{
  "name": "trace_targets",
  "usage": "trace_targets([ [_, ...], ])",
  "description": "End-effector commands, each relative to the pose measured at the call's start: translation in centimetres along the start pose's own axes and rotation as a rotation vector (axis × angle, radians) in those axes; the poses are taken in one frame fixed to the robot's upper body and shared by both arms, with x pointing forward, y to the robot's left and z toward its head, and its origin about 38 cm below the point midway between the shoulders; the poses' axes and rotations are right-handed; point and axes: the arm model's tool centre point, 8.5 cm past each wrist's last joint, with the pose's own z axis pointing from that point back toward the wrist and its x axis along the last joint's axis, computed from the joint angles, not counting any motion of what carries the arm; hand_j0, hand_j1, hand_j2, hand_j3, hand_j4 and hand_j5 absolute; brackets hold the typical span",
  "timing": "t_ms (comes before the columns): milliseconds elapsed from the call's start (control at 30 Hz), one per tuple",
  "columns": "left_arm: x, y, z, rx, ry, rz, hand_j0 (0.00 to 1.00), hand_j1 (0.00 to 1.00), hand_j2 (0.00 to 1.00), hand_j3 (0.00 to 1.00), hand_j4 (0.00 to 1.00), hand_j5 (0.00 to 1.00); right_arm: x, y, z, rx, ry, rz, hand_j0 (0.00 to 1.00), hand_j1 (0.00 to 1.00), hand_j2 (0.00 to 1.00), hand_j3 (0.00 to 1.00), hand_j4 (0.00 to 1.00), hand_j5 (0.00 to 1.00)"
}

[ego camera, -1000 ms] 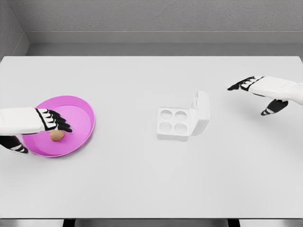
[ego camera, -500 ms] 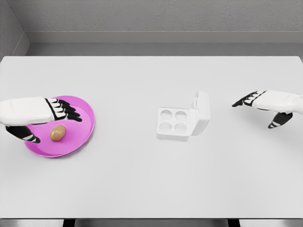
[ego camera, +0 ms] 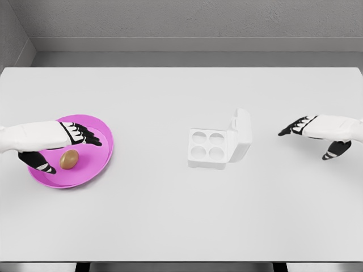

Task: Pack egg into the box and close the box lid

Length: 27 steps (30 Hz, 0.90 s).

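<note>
A brown egg (ego camera: 69,159) lies on the pink plate (ego camera: 101,153) at the table's left. My left hand (ego camera: 65,148) hovers over it, open, fingers behind the egg and thumb in front, not clasping it. The white egg box (ego camera: 209,148) sits mid-table with its four cups bare and its lid (ego camera: 242,134) standing up on the right side. My right hand (ego camera: 312,136) hangs open to the right of the box, holding nothing.
The white table (ego camera: 170,215) ends at a grey wall behind and a dark front edge at the bottom. Nothing else lies on it.
The left hand has lifted off the egg, uncovered it and now brackets it from above. The right hand has drifted down and slightly right.
</note>
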Motion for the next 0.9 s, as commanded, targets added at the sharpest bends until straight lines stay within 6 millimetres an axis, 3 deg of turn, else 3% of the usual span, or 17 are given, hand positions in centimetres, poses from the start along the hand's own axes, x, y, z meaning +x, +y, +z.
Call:
trace_targets([
  [0, -0.4, -0.3, -0.1, 0.006, 0.007, 0.020, 1.00, 1.00, 1.00, 1.00, 1.00, 1.00, -0.2, 0.2, 0.1, 0.005, 0.004, -0.006, 1.00, 1.00, 1.00, 1.00, 1.00, 1.00],
  [133, -1.1, -0.9, -1.0, 0.014, 0.011, 0.046, 1.00, 1.00, 1.00, 1.00, 1.00, 1.00, -0.2, 0.2, 0.0, 0.009, 0.001, -0.006, 1.00, 1.00, 1.00, 1.00, 1.00, 1.00],
  [867, -3.0, -2.5, -1.7, 0.009, 0.058, 0.098, 1.00, 1.00, 1.00, 1.00, 1.00, 1.00, 0.5, 0.2, -0.7, 0.012, -0.021, 0.003, 1.00, 1.00, 1.00, 1.00, 1.00, 1.00],
])
